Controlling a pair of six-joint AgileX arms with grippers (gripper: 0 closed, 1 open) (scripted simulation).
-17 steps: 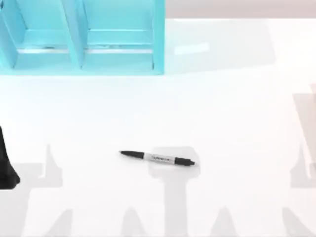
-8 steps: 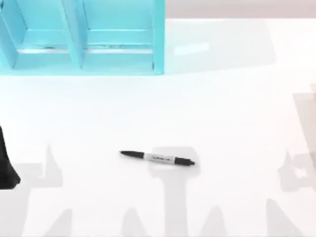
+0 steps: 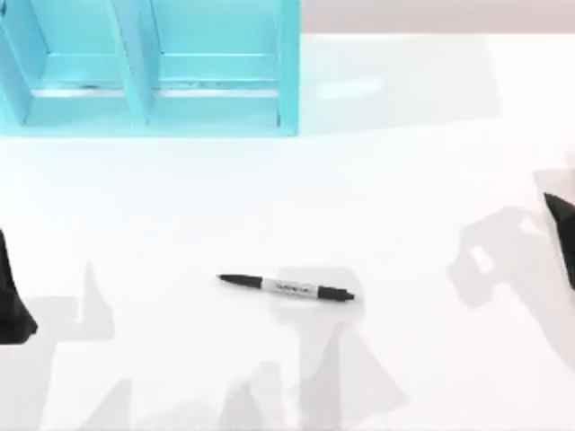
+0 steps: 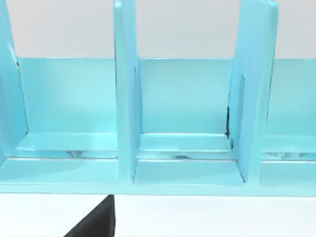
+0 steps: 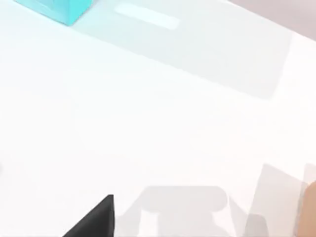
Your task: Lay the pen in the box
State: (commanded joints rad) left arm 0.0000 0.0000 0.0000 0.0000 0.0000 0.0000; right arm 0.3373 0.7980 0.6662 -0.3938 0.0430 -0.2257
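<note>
The pen lies flat on the white table in the top view, a little below the middle, its tapered tip pointing left and its cap end pointing right. The box is a light blue open container with upright dividers at the table's far left; the left wrist view looks straight into the box. My left gripper is a dark shape at the left edge, far left of the pen. My right gripper pokes in at the right edge, far right of the pen. Nothing touches the pen.
Soft grey shadows of the arms fall across the near part of the table. A corner of the box shows in the right wrist view. A tan strip sits at the table's right edge.
My right gripper has come into the top view at the right edge, and its shadow has slid left and up. The pen and the left arm have not moved.
</note>
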